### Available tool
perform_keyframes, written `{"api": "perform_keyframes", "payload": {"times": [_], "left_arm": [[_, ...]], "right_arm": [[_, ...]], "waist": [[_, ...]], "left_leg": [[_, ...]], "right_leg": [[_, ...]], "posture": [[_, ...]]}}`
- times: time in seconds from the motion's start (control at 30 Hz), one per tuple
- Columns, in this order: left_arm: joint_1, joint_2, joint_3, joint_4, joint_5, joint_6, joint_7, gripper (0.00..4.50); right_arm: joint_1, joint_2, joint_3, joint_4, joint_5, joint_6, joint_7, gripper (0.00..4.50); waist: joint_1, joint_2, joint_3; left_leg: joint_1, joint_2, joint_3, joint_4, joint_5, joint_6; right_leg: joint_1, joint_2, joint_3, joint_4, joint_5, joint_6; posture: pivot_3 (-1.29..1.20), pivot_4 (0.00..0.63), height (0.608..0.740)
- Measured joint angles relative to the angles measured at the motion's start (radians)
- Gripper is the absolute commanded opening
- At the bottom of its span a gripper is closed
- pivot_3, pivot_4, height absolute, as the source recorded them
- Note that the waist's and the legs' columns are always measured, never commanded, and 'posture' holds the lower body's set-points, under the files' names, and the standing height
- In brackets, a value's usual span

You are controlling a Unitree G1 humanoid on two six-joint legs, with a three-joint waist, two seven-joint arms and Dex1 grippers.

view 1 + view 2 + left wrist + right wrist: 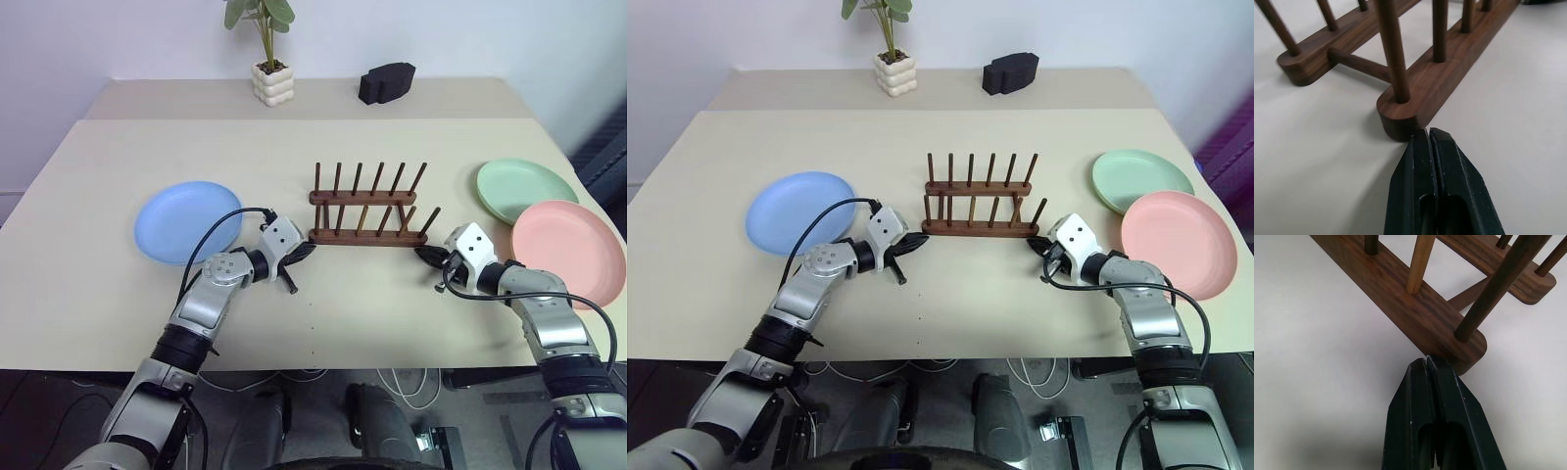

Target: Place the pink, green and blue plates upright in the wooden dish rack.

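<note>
No plate is racked yet: blue plate (187, 221), green plate (526, 188) and pink plate (567, 253) lie flat on the counter (88, 294), while the left gripper (308, 251) and right gripper (424, 254), both closed and empty, apparently touch the near ends of the wooden dish rack (368, 207).

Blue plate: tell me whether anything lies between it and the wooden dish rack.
Only the left hand does: it is shut, with its tip at the near-left end of the wooden dish rack. Otherwise bare table separates the rack from the blue plate, which lies flat to the rack's left.

dark grained wooden dish rack (369, 208), matt smooth plates, matt beige table (392, 313), black plastic fingers (1449, 196)
</note>
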Motion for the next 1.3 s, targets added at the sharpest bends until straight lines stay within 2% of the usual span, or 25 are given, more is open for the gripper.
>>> {"api": "perform_keyframes", "payload": {"times": [0.23,0.37,0.43,0.5,0.7,0.9,1.1,1.3], "left_arm": [[0.014,0.004,0.007,-0.014,-0.002,0.002,-0.003,0.00],[0.060,0.023,0.032,-0.074,-0.042,0.021,-0.041,0.00],[0.095,0.035,0.058,-0.129,-0.090,0.041,-0.069,0.00],[0.116,0.055,0.097,-0.186,-0.140,0.066,-0.090,0.00],[0.169,0.109,0.163,-0.336,-0.267,0.132,-0.164,0.00],[0.191,0.122,0.115,-0.398,-0.322,0.168,-0.256,0.00],[0.166,0.073,0.018,-0.411,-0.324,0.174,-0.289,0.00],[0.156,0.048,-0.023,-0.410,-0.325,0.175,-0.308,0.00]], "right_arm": [[0.002,0.000,0.001,-0.008,0.004,0.006,0.005,0.02],[0.047,-0.028,-0.009,-0.085,0.032,0.052,0.039,0.02],[0.089,-0.072,-0.034,-0.145,0.064,0.099,0.073,0.53],[0.125,-0.124,-0.090,-0.220,0.118,0.165,0.103,1.23],[0.195,-0.218,-0.313,-0.362,0.247,0.307,0.111,4.39],[0.301,-0.259,-0.429,-0.374,0.241,0.372,0.071,4.45],[0.424,-0.235,-0.433,-0.434,0.205,0.403,0.002,4.45],[0.476,-0.197,-0.432,-0.464,0.144,0.409,-0.099,4.45]], "waist": [[-0.001,0.000,0.000],[0.001,0.001,0.000],[0.003,0.001,0.001],[0.005,0.001,0.001],[0.005,0.001,0.001],[0.014,0.001,0.001],[0.025,0.001,0.001],[0.024,0.001,0.001]], "left_leg": [[0.000,0.000,0.000,0.000,0.000,0.000],[-0.002,0.000,-0.001,-0.001,0.000,0.000],[-0.004,0.000,-0.003,-0.001,0.000,0.000],[-0.005,0.000,-0.003,-0.001,0.000,0.000],[-0.004,0.000,-0.003,-0.001,0.000,0.000],[-0.004,0.000,0.001,0.000,0.000,0.000],[-0.004,0.000,0.002,0.000,0.000,0.000],[-0.004,0.000,0.002,-0.001,0.000,0.000]], "right_leg": [[0.000,0.000,0.000,0.000,0.000,0.000],[-0.002,0.000,0.000,0.000,0.000,0.000],[-0.004,0.000,0.000,0.000,0.000,0.000],[-0.005,-0.001,0.000,-0.001,0.000,0.000],[-0.003,-0.001,0.000,-0.001,-0.002,-0.003],[-0.003,-0.001,0.000,-0.001,-0.002,-0.003],[-0.003,0.000,0.001,-0.002,-0.003,-0.003],[-0.003,0.000,0.001,-0.001,-0.003,-0.003]], "posture": [[0.00,0.150,0.731],[0.00,0.150,0.731],[0.00,0.150,0.731],[0.00,0.150,0.731],[0.00,0.150,0.731],[0.00,0.150,0.731],[0.00,0.150,0.731],[0.00,0.150,0.731]]}}
